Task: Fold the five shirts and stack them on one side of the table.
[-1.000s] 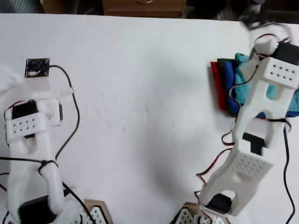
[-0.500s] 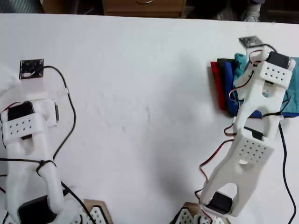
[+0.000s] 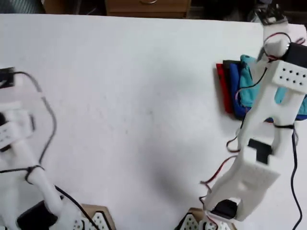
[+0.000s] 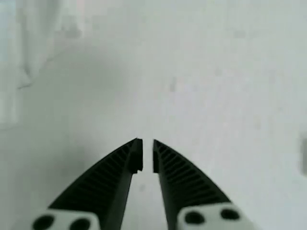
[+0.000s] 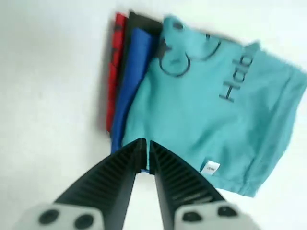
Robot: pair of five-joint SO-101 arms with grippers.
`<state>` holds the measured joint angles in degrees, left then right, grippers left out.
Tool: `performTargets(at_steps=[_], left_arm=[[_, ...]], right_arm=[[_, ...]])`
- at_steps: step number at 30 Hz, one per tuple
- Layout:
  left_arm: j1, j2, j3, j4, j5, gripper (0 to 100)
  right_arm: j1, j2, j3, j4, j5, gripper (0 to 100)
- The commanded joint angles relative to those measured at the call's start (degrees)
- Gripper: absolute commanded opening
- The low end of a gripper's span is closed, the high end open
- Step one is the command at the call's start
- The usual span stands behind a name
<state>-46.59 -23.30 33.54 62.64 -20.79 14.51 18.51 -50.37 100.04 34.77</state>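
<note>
A folded stack of shirts (image 3: 237,88) lies at the right side of the white table (image 3: 134,96). A teal shirt (image 5: 211,110) is on top, with blue (image 5: 132,91), black (image 5: 139,21) and red (image 5: 114,72) edges showing beneath it. My right gripper (image 5: 144,143) is shut with nothing in it, hovering above the near edge of the stack. The right arm (image 3: 283,76) hides much of the stack in the high view. My left gripper (image 4: 144,143) is shut over bare table, and its arm (image 3: 14,134) stands at the far left.
Wooden furniture (image 3: 146,7) stands beyond the table's far edge. Both arm bases (image 3: 96,220) sit at the near edge, with loose cables (image 3: 48,124) trailing from the arms. A faint crease (image 4: 24,81) shows beside the left gripper.
The left arm has swung left toward the table's edge. The right arm shifted over the stack, its wrist now closer to the far edge.
</note>
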Motion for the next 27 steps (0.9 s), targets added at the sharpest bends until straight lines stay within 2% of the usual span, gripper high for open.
performTargets(at_steps=[1, 4, 10, 13, 18, 21, 23, 27], left_arm=[[-9.05, 4.13, -7.60, 0.79, -4.84, 19], [-15.91, 12.84, -16.92, 1.58, -7.21, 21], [-25.05, 34.73, -42.24, 0.18, -10.99, 21], [-27.16, 46.77, -57.01, 0.00, -10.90, 22], [-29.45, 65.49, -79.78, 0.35, -10.99, 22], [-30.51, 75.52, -91.74, 0.26, -11.43, 22], [-30.42, 82.02, -98.15, 0.26, -14.15, 22], [-30.15, 93.10, -107.38, 0.35, -15.74, 22]], right_arm=[[-5.41, -13.76, 5.10, 1.27, -0.44, 2.2], [-12.62, -23.08, 16.44, 1.27, -0.44, 4.4], [-28.26, -36.70, 39.82, 0.75, -0.53, 20.4], [-33.80, -40.31, 47.74, -0.84, -3.08, 19.7], [-37.32, -43.82, 56.79, -5.05, -10.11, 16.5], [-38.11, -45.05, 59.08, -5.76, -10.46, 16.3], [-38.11, -45.67, 59.69, -5.23, -10.46, 16.3], [-37.67, -47.34, 61.54, -4.35, -10.02, 16.3]])
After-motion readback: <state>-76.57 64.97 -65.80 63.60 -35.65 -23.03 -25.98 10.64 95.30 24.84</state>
